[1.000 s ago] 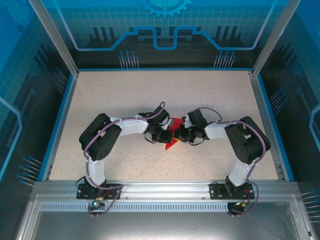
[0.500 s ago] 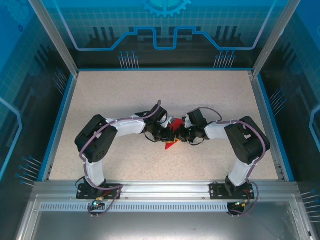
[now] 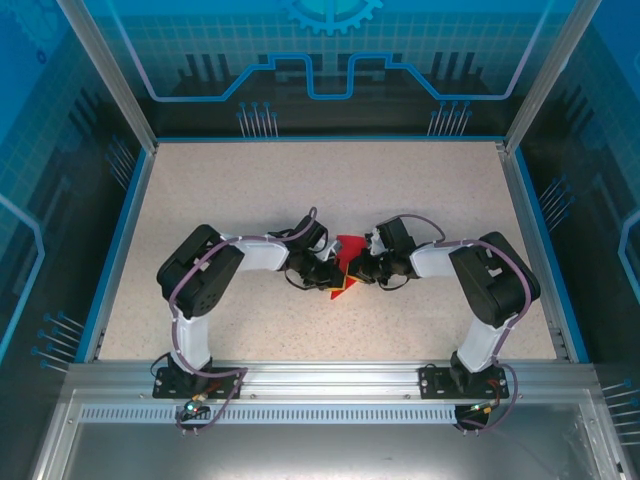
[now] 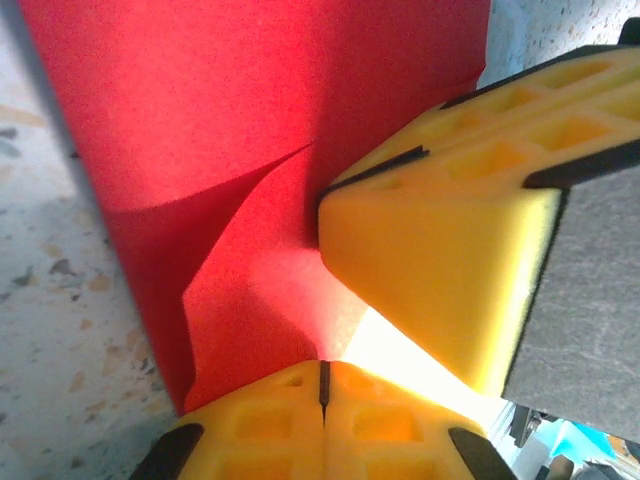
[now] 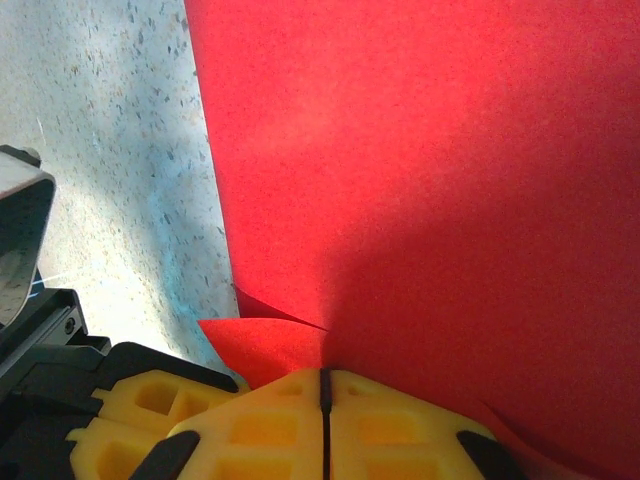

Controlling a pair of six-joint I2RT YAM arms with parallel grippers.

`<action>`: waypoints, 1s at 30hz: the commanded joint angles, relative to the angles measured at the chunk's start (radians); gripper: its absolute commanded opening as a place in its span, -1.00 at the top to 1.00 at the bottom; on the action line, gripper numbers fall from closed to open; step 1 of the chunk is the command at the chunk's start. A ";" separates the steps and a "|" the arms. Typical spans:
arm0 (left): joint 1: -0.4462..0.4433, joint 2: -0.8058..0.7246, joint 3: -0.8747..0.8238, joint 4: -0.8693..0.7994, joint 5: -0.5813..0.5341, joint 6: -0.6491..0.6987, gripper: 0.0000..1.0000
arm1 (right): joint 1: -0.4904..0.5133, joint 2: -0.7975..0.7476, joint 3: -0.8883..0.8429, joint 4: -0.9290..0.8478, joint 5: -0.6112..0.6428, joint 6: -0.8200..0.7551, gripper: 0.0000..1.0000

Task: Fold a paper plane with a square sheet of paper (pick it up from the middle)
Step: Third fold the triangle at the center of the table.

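Speckled tabletop (image 3: 250, 190) bears the folded red paper sheet (image 3: 346, 248) at its middle. Over that middle the left hand (image 3: 333, 272) and the right hand (image 3: 358, 268) meet from opposite sides, each pinching the sheet between closed fingers.

The speckled beige table (image 3: 220, 190) bears a folded red sheet of paper (image 3: 347, 246) near its middle.

Speckled beige table (image 3: 250, 190), translucent blue patterned walls (image 3: 330, 60), aluminium rail (image 3: 330, 375) in front
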 commanded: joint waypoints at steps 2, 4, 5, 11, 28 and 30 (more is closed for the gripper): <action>0.008 -0.048 -0.039 -0.105 -0.092 0.025 1.00 | -0.019 0.057 -0.016 -0.094 0.098 -0.018 0.85; 0.007 -0.053 -0.038 -0.123 -0.084 0.041 1.00 | -0.019 0.064 -0.011 -0.101 0.103 -0.019 0.86; 0.008 -0.051 -0.035 -0.129 -0.066 0.047 1.00 | -0.020 0.068 -0.010 -0.101 0.100 -0.019 0.86; 0.002 -0.119 -0.020 -0.108 0.023 0.056 1.00 | -0.020 0.099 0.007 -0.100 0.072 -0.015 0.85; 0.001 -0.011 -0.017 -0.091 0.041 0.050 1.00 | -0.020 0.096 0.014 -0.129 0.087 -0.018 0.85; 0.003 -0.013 -0.023 -0.126 -0.012 0.063 1.00 | -0.022 0.094 0.014 -0.136 0.090 -0.021 0.85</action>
